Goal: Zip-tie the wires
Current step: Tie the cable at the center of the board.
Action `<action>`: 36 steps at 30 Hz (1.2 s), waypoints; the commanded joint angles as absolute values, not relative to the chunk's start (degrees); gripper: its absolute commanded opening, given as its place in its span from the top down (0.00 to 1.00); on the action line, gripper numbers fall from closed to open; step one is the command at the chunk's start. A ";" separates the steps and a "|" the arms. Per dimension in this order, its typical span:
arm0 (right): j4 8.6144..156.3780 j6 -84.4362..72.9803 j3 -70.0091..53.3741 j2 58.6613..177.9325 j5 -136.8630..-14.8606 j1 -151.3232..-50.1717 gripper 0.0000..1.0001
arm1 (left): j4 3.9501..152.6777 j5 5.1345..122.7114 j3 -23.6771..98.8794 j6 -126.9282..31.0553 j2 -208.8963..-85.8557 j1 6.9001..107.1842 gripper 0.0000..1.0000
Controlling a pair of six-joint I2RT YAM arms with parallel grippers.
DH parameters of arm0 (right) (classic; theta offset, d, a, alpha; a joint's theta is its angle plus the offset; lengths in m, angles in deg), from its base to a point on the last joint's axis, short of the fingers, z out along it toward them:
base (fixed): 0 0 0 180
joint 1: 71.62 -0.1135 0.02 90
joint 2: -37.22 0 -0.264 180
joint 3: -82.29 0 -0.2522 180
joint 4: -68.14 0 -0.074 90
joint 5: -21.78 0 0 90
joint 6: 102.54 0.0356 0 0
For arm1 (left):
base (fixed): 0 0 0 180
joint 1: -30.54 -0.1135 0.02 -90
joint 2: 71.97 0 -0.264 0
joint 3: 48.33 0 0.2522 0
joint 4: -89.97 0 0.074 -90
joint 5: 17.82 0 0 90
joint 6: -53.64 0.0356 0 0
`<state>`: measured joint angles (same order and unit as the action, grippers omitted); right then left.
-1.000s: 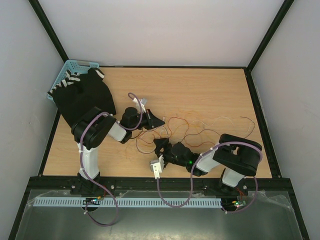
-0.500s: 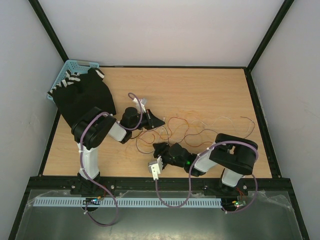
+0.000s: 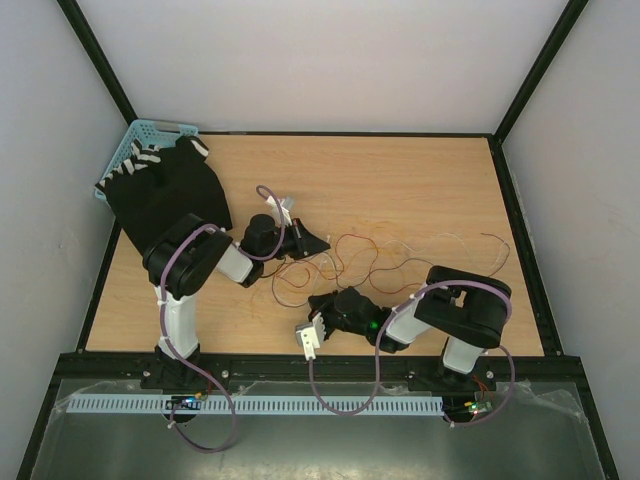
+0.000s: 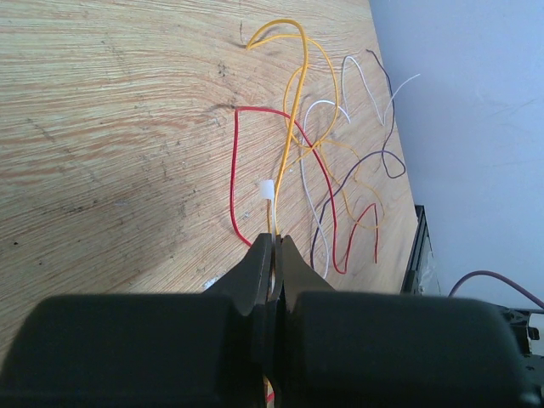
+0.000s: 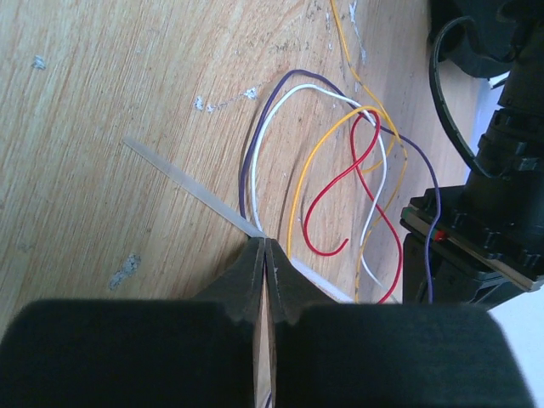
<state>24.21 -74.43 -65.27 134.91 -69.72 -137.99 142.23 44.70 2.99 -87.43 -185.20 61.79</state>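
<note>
Closure of right gripper (image 5: pixel 264 243) on tie (image 5: pixel 183 183) has just completed. Left gripper (image 4: pixel 274 241) is clenched on tie near its head; wires (image 5: pixel 299 87) lie spread between both arms. Tie is now secured for threading.

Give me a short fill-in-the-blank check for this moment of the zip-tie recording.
1. The left gripper is shut on the ___ strip for the wires.
2. The right gripper pinches the pale flat ___ meant to bundle them.
3. The blue basket sits at the table's far ___ corner.
Missing words: white; zip tie; left.
</note>
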 commanded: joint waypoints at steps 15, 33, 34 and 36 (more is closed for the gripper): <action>12.96 -71.96 -70.78 133.05 -65.41 -138.18 0.52 | 143.41 43.66 3.69 -87.51 -183.75 61.92 1.00; 7.26 -73.95 -71.28 134.50 -63.48 -136.16 0.37 | 140.55 45.33 2.52 -91.74 -180.27 62.10 1.00; 6.34 -74.02 -71.15 135.23 -63.48 -136.14 0.37 | 140.28 45.44 2.46 -91.65 -180.02 62.10 1.00; 4.58 -74.26 -70.62 136.80 -63.91 -136.15 0.37 | 139.84 45.46 2.52 -91.45 -179.76 62.10 1.00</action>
<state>10.02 -73.95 -71.98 134.14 -63.47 -136.35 140.44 45.07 2.86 -91.08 -182.27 61.79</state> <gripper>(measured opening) 0.631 0.002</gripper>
